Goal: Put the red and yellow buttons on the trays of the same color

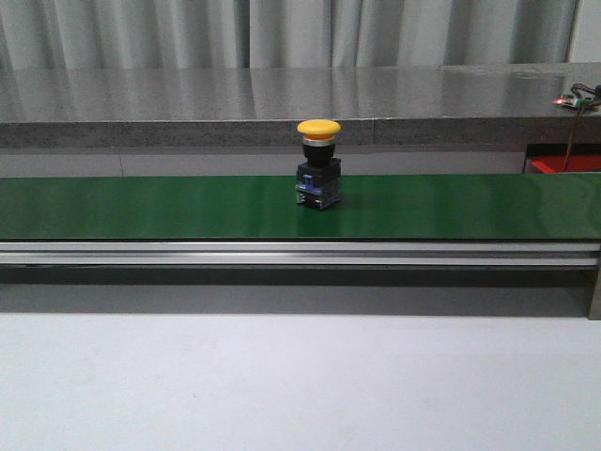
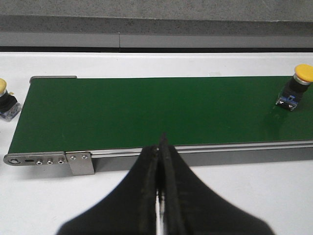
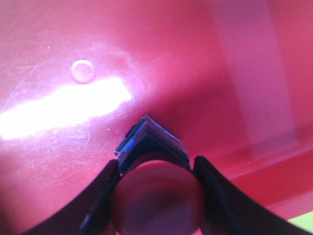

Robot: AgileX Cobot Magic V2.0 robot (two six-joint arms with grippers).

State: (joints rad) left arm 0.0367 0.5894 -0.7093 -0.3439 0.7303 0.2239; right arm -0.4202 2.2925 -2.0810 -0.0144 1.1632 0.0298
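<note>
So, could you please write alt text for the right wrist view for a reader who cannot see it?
The right gripper holds a red button by its cap, just above the glossy floor of a red tray. A bright streak of glare crosses the tray surface.

A yellow-capped button (image 1: 318, 164) with a black body and a blue-and-silver base stands on the plain dark green conveyor belt (image 1: 141, 207). A red-capped button (image 3: 155, 196) sits between black fingers (image 3: 100, 196) over a glossy red tray (image 3: 195, 58). A second yellow-capped button (image 2: 6, 100) lies on the white table (image 2: 39, 205), beyond the belt's end.
</note>
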